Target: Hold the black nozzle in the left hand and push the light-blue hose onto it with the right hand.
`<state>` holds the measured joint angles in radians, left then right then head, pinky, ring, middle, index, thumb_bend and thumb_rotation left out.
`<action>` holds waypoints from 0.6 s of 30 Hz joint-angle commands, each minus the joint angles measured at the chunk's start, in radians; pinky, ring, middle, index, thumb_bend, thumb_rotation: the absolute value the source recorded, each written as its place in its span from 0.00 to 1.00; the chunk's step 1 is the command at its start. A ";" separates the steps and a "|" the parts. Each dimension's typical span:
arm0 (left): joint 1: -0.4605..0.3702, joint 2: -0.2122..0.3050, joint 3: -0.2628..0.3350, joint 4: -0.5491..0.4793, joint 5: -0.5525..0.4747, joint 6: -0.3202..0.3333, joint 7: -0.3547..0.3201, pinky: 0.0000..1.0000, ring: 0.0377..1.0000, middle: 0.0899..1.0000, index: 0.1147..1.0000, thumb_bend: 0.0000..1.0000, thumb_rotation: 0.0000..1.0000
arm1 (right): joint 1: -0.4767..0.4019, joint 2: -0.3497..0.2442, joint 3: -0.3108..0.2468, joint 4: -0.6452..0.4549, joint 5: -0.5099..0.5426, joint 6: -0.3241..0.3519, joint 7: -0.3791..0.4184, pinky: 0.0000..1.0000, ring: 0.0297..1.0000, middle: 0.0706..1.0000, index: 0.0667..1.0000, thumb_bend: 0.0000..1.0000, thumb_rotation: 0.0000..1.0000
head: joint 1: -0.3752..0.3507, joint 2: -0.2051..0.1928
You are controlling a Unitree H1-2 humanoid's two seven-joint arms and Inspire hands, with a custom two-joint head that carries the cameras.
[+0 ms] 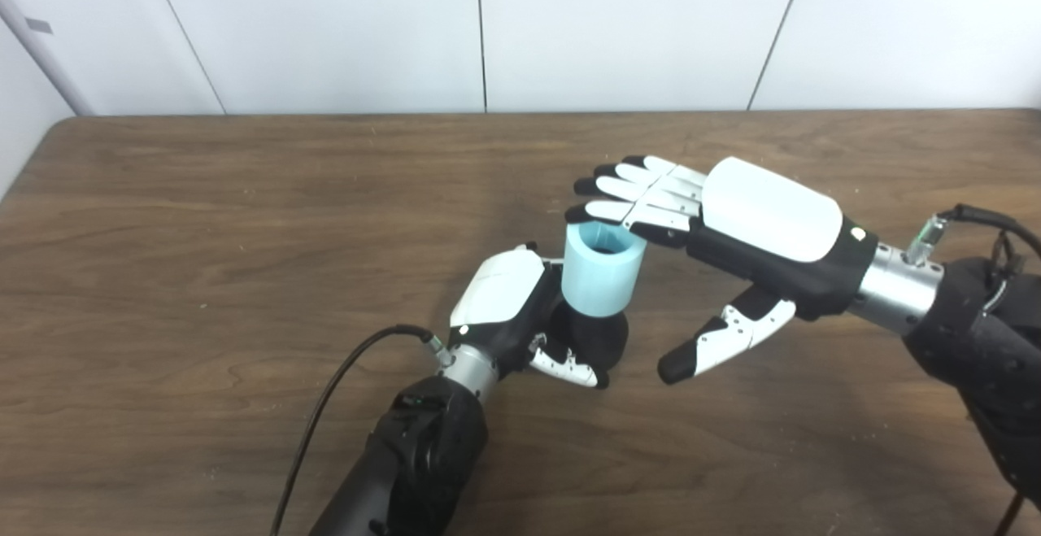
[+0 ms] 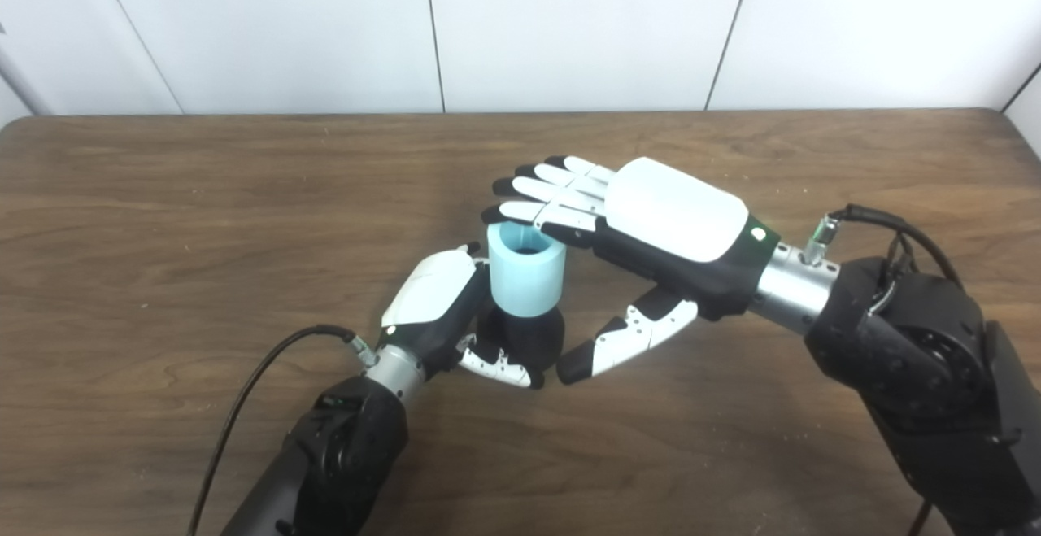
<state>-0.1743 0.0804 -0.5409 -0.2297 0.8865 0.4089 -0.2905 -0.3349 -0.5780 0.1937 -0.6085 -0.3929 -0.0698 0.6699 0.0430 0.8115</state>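
Light-blue cylindrical hose [image 1: 603, 274] sits on the black nozzle [image 1: 598, 339], gripped mid-frame by the left hand [image 1: 520, 316]; the right hand [image 1: 716, 235], fingers spread flat, seems poised to press down.

Light-blue hose [image 1: 603, 276] atop black nozzle [image 1: 598, 337]

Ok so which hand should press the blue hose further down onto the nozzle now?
The right hand, probably. It is open, its fingers flat over the top rim of the light-blue hose. The left hand is busy gripping the black nozzle underneath.
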 commanded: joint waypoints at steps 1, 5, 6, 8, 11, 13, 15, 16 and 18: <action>0.034 0.021 -0.014 0.062 -0.002 0.049 -0.088 1.00 0.82 0.49 0.40 0.52 0.00 | -0.015 -0.012 -0.009 -0.006 -0.014 -0.031 -0.023 1.00 1.00 0.98 0.92 0.57 1.00 | 0.001 0.001; 0.035 0.022 -0.010 0.061 -0.007 0.048 -0.087 1.00 0.79 0.49 0.40 0.52 0.00 | -0.005 -0.010 -0.008 -0.007 -0.020 -0.045 -0.022 1.00 1.00 0.98 0.92 0.58 1.00 | -0.002 0.002; 0.035 0.022 -0.010 0.060 -0.007 0.048 -0.086 1.00 0.79 0.49 0.40 0.52 0.00 | -0.002 -0.008 -0.007 -0.008 -0.018 -0.044 -0.021 1.00 1.00 0.98 0.92 0.58 1.00 | -0.002 0.002; 0.036 0.020 -0.011 0.061 -0.006 0.048 -0.085 1.00 0.78 0.49 0.40 0.52 0.00 | 0.001 -0.005 -0.005 -0.010 -0.016 -0.042 -0.019 1.00 1.00 0.98 0.92 0.59 1.00 | 0.000 0.004; 0.035 0.017 -0.012 0.064 -0.006 0.049 -0.084 1.00 0.78 0.47 0.41 0.52 0.00 | 0.003 0.001 0.003 -0.009 -0.014 -0.040 -0.018 1.00 1.00 0.98 0.92 0.59 1.00 | 0.001 0.005; 0.034 0.016 -0.013 0.065 -0.005 0.051 -0.084 1.00 0.78 0.46 0.42 0.52 0.00 | 0.004 0.004 0.009 -0.002 -0.013 -0.045 -0.019 1.00 1.00 0.98 0.92 0.59 1.00 | 0.001 0.004; 0.034 0.018 -0.012 0.064 -0.006 0.051 -0.086 1.00 0.79 0.47 0.41 0.52 0.00 | 0.006 0.003 0.013 0.006 -0.014 -0.054 -0.022 1.00 1.00 0.98 0.92 0.59 1.00 | -0.002 0.005; 0.033 0.018 -0.011 0.063 -0.006 0.051 -0.087 1.00 0.79 0.47 0.41 0.52 0.00 | 0.007 0.002 0.013 0.009 -0.015 -0.057 -0.023 1.00 1.00 0.98 0.92 0.58 1.00 | -0.001 0.005; 0.034 0.020 -0.011 0.061 -0.007 0.052 -0.088 1.00 0.79 0.48 0.41 0.52 0.00 | 0.011 -0.001 0.013 0.016 -0.017 -0.068 -0.024 1.00 1.00 0.98 0.92 0.58 1.00 | -0.001 0.006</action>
<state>-0.1741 0.0800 -0.5392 -0.2298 0.8845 0.4091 -0.2917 -0.3126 -0.5713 0.2147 -0.5897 -0.4167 -0.1189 0.6675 0.0414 0.8176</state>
